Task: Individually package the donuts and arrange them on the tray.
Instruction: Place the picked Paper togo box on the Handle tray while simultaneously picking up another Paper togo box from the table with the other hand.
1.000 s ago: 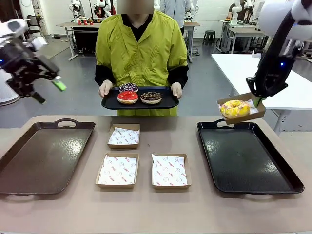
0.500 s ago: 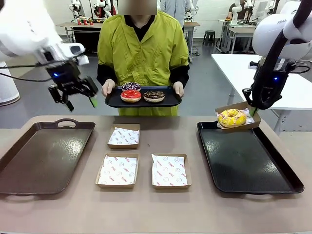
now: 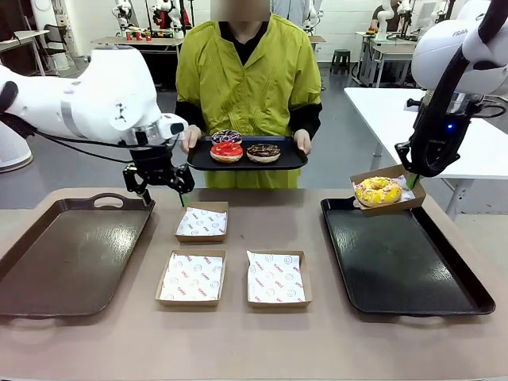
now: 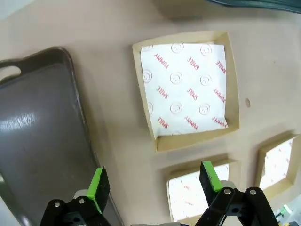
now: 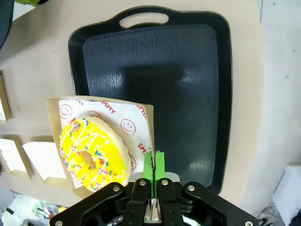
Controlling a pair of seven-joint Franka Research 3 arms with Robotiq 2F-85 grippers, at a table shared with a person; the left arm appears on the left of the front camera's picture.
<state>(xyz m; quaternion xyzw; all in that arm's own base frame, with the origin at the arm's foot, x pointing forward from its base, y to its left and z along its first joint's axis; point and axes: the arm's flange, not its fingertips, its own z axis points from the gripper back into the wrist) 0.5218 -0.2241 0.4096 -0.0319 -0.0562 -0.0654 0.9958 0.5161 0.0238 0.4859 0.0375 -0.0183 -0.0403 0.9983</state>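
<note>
Yellow donut [image 3: 378, 190] rides in a cardboard box [image 3: 393, 205] above the far corner of the black tray [image 3: 476, 298]. The right gripper [image 3: 413, 181] is pinched tight on one wall, while the left gripper [image 3: 165, 193] gapes empty. That off-centre pinch could let the box sag, spilling the donut.

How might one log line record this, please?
left gripper: open near empty box | right gripper: shut on box with yellow donut, by black tray
</note>
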